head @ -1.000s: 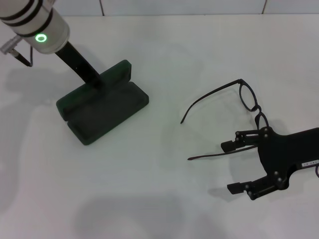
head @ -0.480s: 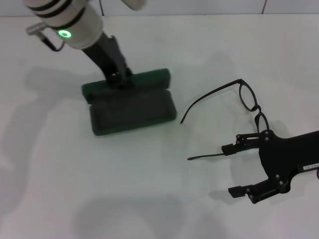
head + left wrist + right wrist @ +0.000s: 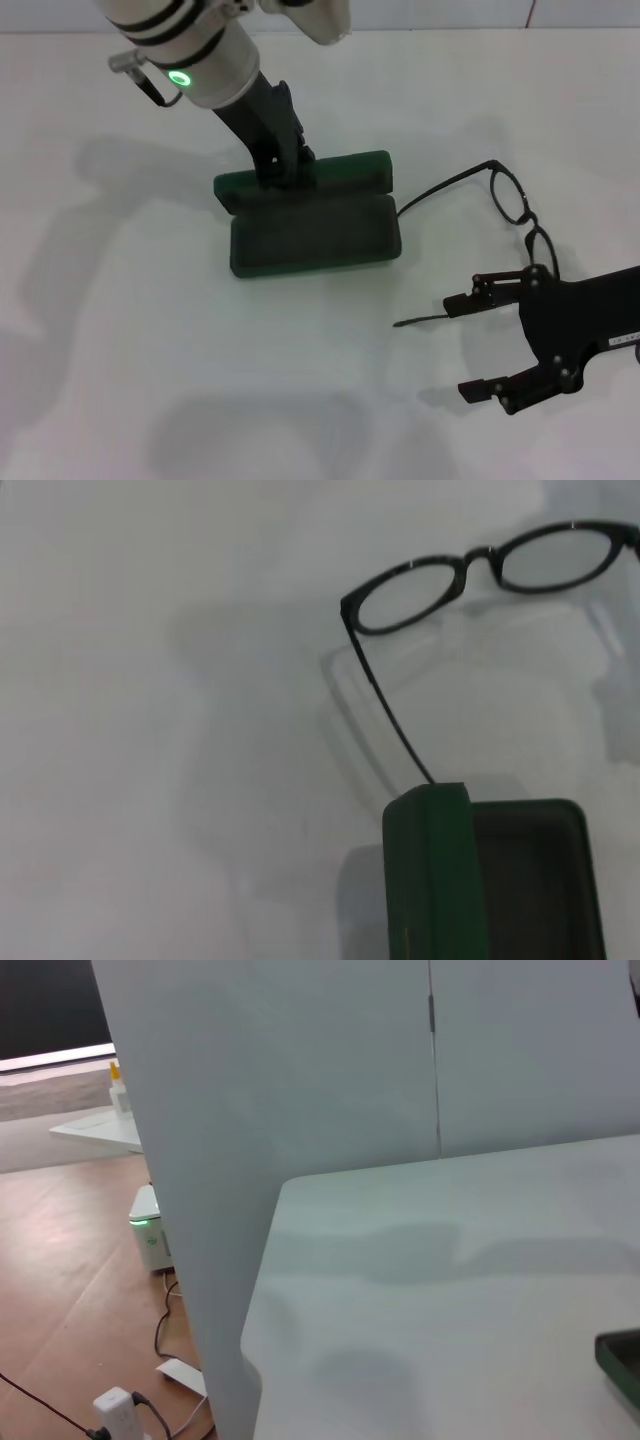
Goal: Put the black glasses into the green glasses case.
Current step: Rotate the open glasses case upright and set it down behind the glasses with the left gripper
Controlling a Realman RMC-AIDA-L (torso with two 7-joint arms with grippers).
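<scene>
The green glasses case lies open in the middle of the table, lid up at the back. My left gripper is shut on the lid's back edge. To the right lie the black glasses, unfolded, with one temple tip touching the case's right end. My right gripper hovers open near the front right, its upper finger beside the other temple arm and nothing between the fingers. The left wrist view shows the glasses beyond the open case. A corner of the case shows in the right wrist view.
The white table carries only the case and glasses. A white wall panel stands at the table's far side, with floor, cables and a small device beyond it.
My left gripper has dragged the open case to the right, up to the glasses. The glasses shifted slightly right as the case met a temple tip. The right gripper barely moved.
</scene>
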